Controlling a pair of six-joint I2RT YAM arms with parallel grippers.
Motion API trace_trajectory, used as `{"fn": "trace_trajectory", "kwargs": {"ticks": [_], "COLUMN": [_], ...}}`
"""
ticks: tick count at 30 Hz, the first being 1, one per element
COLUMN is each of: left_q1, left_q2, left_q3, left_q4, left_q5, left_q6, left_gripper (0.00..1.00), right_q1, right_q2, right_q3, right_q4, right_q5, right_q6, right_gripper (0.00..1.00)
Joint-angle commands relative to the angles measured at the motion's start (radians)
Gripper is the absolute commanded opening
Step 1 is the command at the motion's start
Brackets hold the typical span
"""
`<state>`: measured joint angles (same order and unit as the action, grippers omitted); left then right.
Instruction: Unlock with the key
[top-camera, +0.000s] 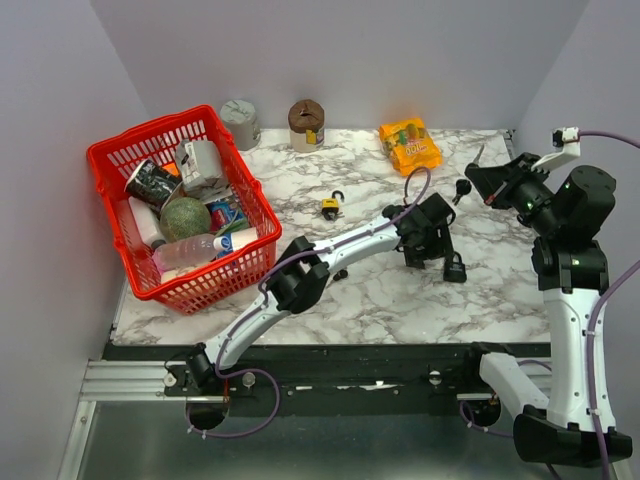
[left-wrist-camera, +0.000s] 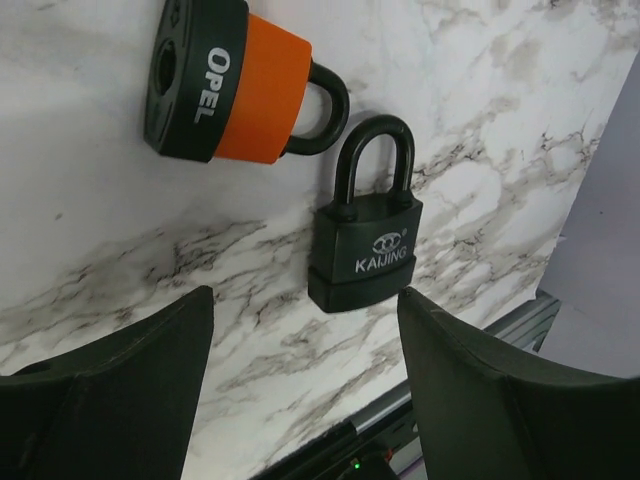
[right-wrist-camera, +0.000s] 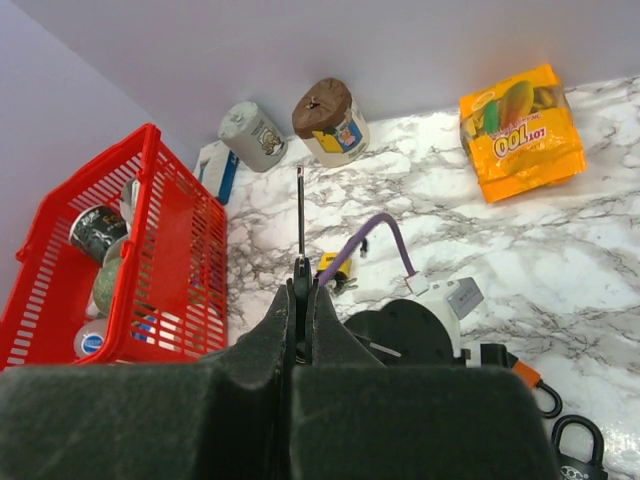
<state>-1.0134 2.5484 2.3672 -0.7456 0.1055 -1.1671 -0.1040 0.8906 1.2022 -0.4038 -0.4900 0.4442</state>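
Note:
A black padlock (left-wrist-camera: 365, 245) marked KAIJING lies flat on the marble table, shackle pointing away; it also shows in the top view (top-camera: 455, 268). An orange and black padlock (left-wrist-camera: 235, 90) marked OPEL lies just beyond it. My left gripper (left-wrist-camera: 305, 300) hovers over them, open, its fingers (left-wrist-camera: 150, 370) spread wider than the black padlock's body and just short of it. My right gripper (right-wrist-camera: 301, 275) is shut on the key (right-wrist-camera: 300, 215), whose thin blade sticks straight out of the fingertips. In the top view that gripper (top-camera: 484, 181) is raised at the right, apart from the padlocks.
A small yellow padlock (top-camera: 331, 205) lies mid-table and loose black keys (top-camera: 462, 188) lie near the right gripper. A red basket (top-camera: 120, 150) full of items stands at the left. Two cans (top-camera: 240, 122) (top-camera: 307, 125) and an orange snack packet (top-camera: 410, 145) line the back.

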Motion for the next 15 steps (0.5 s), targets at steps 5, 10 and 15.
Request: {"fn": "trace_trajectory", "kwargs": {"ticks": [5, 10, 15], "left_q1": [-0.031, -0.033, -0.033], "left_q2": [0.130, 0.167, 0.180], "left_q3": [0.067, 0.069, 0.069], "left_q4": [0.163, 0.172, 0.086], "left_q5": [0.019, 0.046, 0.037], "left_q6": [-0.089, -0.112, -0.089], "left_gripper": [0.74, 0.71, 0.58], "right_q1": [0.004, 0.003, 0.004], "right_q2": [-0.005, 0.008, 0.027], "right_q3": [-0.030, -0.038, -0.044], "right_q4": [0.030, 0.036, 0.045], "right_q5": [-0.032, -0.030, -0.035], "right_q6": [-0.019, -0.024, -0.025], "right_gripper": [0.01, 0.01, 0.01]}}
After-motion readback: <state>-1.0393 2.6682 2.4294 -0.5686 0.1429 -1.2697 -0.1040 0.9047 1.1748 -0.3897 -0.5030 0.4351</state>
